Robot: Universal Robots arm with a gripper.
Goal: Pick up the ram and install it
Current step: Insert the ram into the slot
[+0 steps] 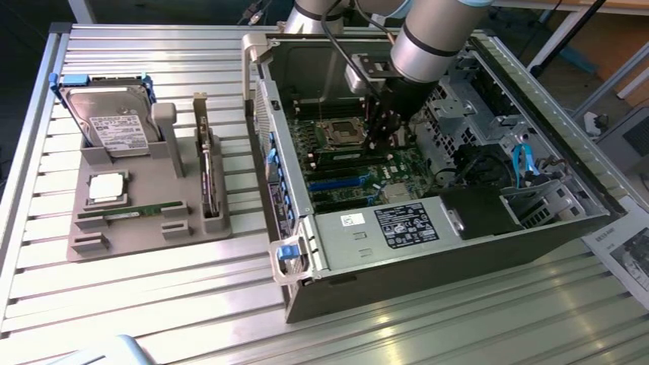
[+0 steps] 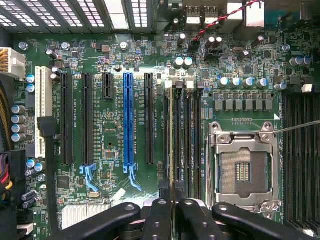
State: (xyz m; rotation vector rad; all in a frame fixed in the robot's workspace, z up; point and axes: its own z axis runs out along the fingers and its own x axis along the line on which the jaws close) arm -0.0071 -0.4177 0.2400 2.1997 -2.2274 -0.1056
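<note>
Green motherboard (image 2: 114, 135) — blue slot (image 2: 128, 120), black gripper (image 2: 172, 212)

A ribbed aluminium table (image 1: 152, 304) carries everything. The open computer case (image 1: 426, 277) lies directly on it, right beneath the gripper (image 1: 390, 141). A grey parts tray (image 1: 132, 232) rests off to the exterior view's left of the gripper, and a printed sheet (image 1: 627, 255) lies beyond the case on the gripper's other side.

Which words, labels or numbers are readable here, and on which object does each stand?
No text reads with certainty.
Hard drive label: too small.
Power supply label: white print, too small.
White sticker on the computer case: blurred.
Motherboard slot markings: too small.
Printed sheet beside the case: too small.
</note>
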